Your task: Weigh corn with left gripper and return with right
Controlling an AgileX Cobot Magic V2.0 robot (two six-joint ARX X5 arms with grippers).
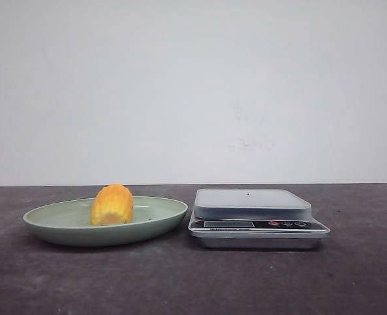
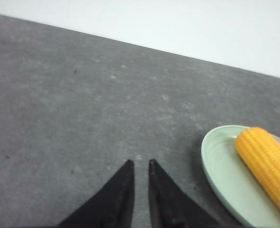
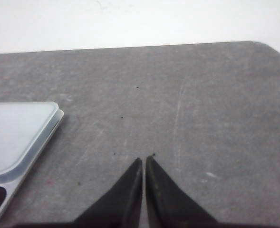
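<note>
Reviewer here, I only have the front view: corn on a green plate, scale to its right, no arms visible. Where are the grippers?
Observer: The left gripper hangs over bare table beside the plate, holding nothing.
Reviewer: Open or shut?
Observer: Its fingertips stand a narrow gap apart, nearly shut; the corn lies untouched on the plate.
Reviewer: And the right one?
Observer: The right gripper is shut and empty, over the table next to the scale.

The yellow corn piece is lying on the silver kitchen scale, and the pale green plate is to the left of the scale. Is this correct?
Not quite. The yellow-orange corn piece lies in the pale green oval plate, not on the silver kitchen scale, as the front view shows. The plate is indeed left of the scale.
</note>
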